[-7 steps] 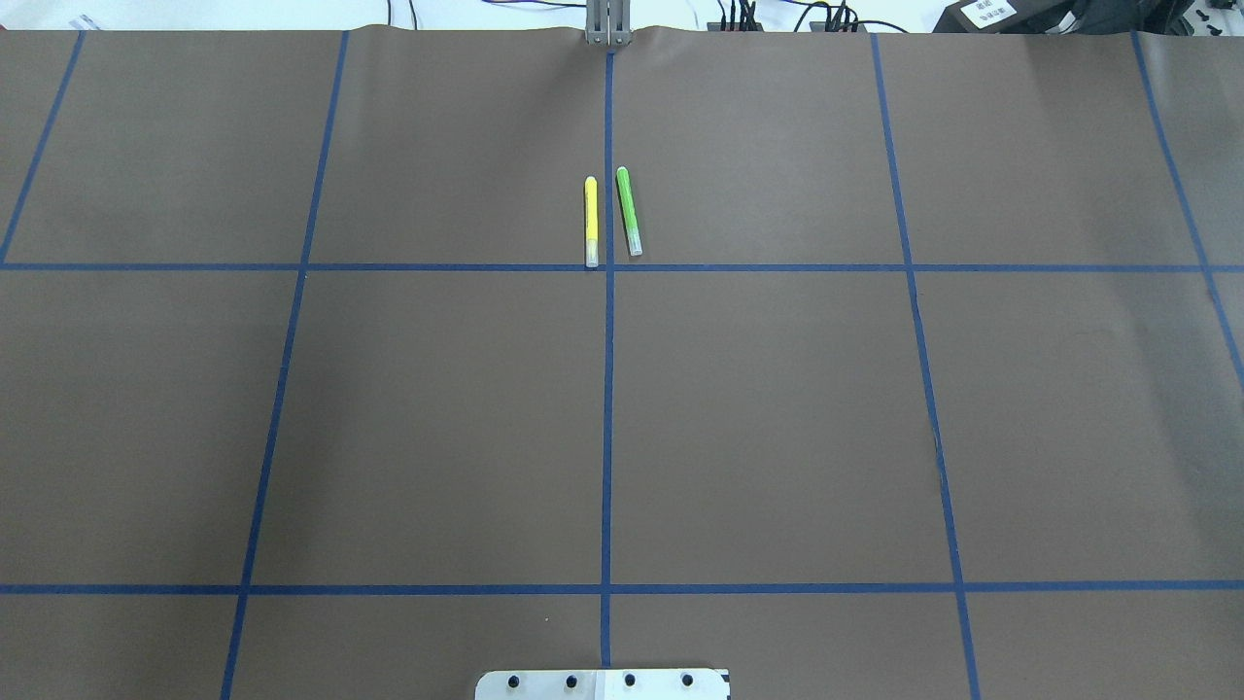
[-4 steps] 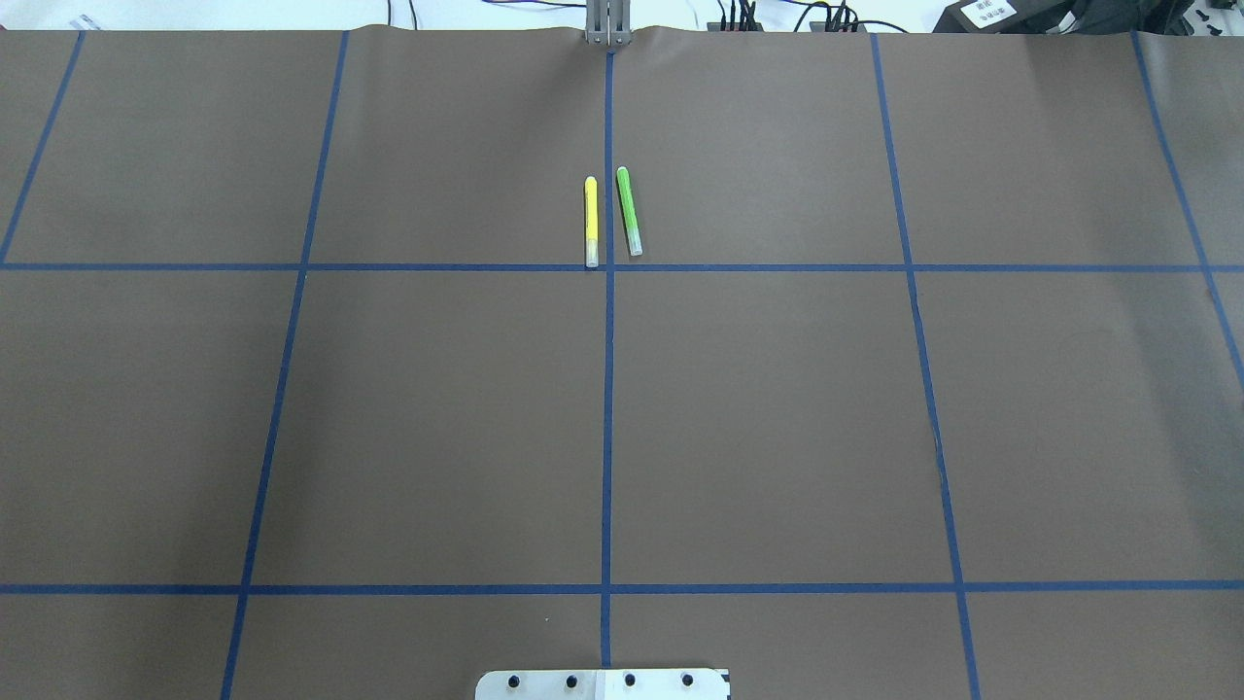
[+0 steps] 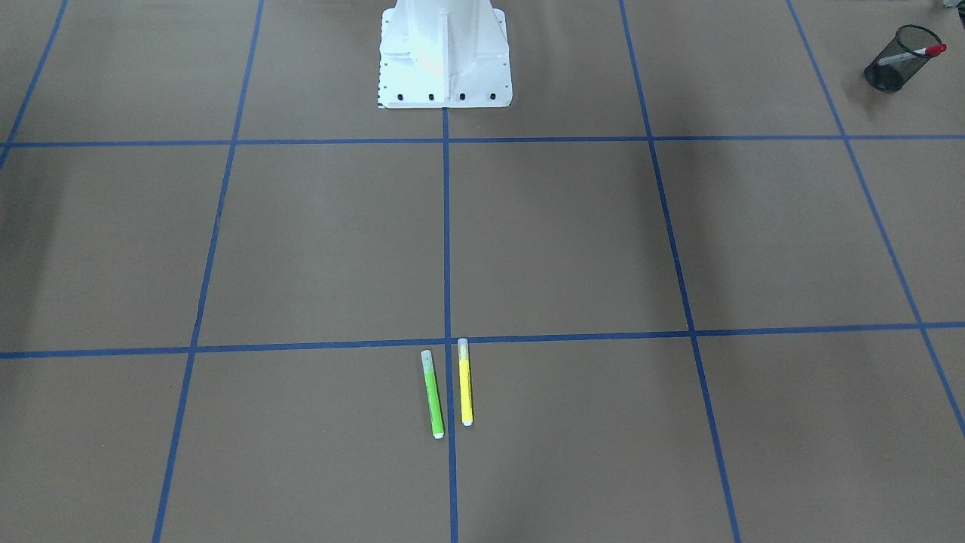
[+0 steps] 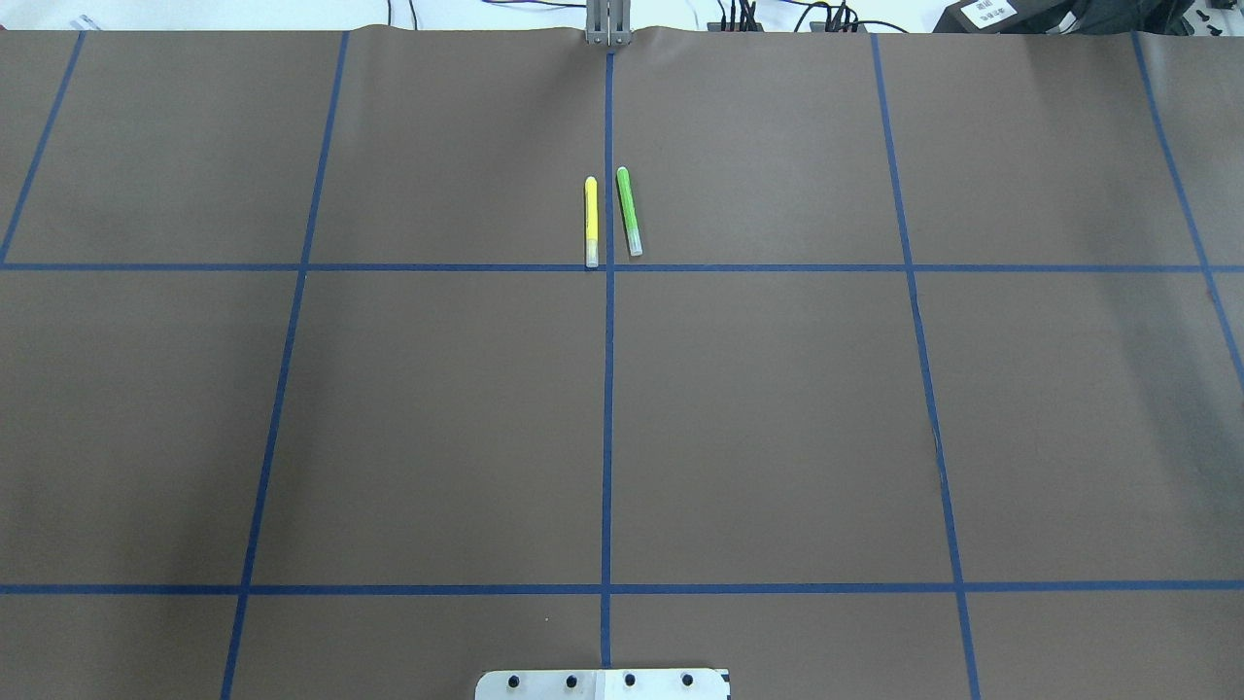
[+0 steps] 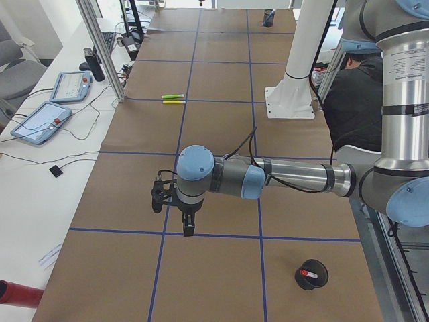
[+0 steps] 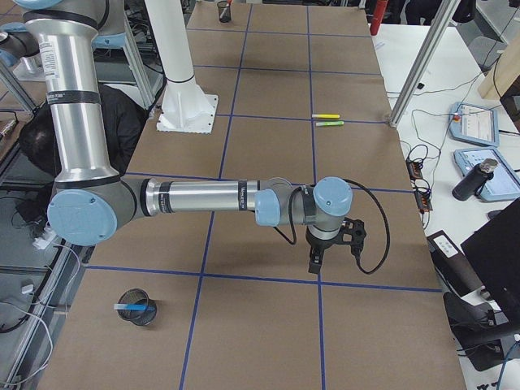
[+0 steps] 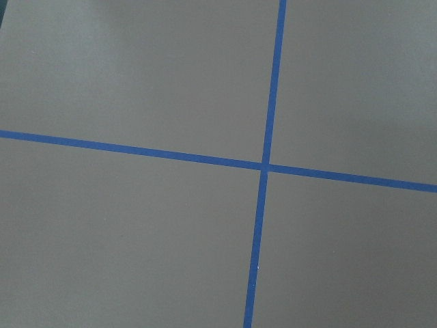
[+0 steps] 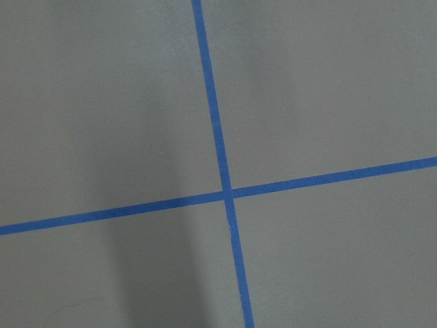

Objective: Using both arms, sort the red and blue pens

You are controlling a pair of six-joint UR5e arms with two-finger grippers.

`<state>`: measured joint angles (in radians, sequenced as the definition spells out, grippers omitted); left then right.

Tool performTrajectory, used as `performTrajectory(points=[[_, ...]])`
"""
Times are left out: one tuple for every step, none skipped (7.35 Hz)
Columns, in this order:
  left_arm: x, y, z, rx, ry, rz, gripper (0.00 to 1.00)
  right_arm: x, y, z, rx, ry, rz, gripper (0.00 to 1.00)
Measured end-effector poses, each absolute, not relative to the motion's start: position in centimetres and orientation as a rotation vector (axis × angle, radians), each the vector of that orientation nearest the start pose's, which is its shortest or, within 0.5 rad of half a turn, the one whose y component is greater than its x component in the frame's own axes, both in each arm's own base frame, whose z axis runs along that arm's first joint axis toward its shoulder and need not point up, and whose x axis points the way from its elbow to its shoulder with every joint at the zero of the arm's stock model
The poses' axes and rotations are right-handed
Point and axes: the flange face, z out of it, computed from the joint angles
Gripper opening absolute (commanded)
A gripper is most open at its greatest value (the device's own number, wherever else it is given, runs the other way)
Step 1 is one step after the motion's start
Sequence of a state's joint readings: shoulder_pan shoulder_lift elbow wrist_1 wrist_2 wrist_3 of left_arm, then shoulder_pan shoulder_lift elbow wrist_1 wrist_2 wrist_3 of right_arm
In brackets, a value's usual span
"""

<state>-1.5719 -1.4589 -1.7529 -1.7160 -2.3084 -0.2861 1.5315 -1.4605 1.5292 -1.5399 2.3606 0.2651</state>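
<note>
The red pen (image 3: 923,51) stands in a black mesh cup (image 3: 889,75) at the table's end on my left; it also shows in the exterior left view as the red pen (image 5: 307,274). The blue pen (image 6: 134,306) lies in a second mesh cup (image 6: 150,315) at the table's end on my right. My left gripper (image 5: 188,227) hangs over a tape crossing, away from its cup. My right gripper (image 6: 315,260) hangs likewise over a crossing. Both show only in the side views, and both are open. The wrist views show bare table.
A yellow marker (image 4: 591,222) and a green marker (image 4: 629,211) lie side by side at the table's far middle. The white robot base (image 3: 445,60) stands at the near edge. A person in dark clothing (image 5: 355,100) sits behind the base.
</note>
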Motion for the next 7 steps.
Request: performTrajectory(points=[[-5.7,-45.8,61.5,0.081,0.748,-0.191,1.00,3.8,-54.8,61.6,-0.025,-0.796,0.173,1.00],[-5.1,-45.8,62.7,0.059,0.743,-0.189,1.00,3.6,-54.8,61.6,-0.025,-0.796,0.171,1.00],[-4.9,-45.7,63.6,0.045,0.740,-0.190,1.00,3.5,-54.9,61.5,-0.024,-0.797,0.169,1.00],[-4.8,-45.6,64.1,0.037,0.741,-0.191,1.00,3.4,-54.9,61.4,-0.023,-0.798,0.167,1.00],[-4.7,-45.5,64.0,0.036,0.744,-0.190,1.00,3.2,-54.9,61.4,-0.024,-0.798,0.163,1.00],[-4.7,-45.6,63.7,0.039,0.747,-0.188,1.00,2.9,-55.0,61.3,-0.025,-0.799,0.159,1.00],[-4.7,-45.6,63.0,0.048,0.755,-0.184,1.00,2.8,-55.0,61.3,-0.025,-0.799,0.156,1.00]])
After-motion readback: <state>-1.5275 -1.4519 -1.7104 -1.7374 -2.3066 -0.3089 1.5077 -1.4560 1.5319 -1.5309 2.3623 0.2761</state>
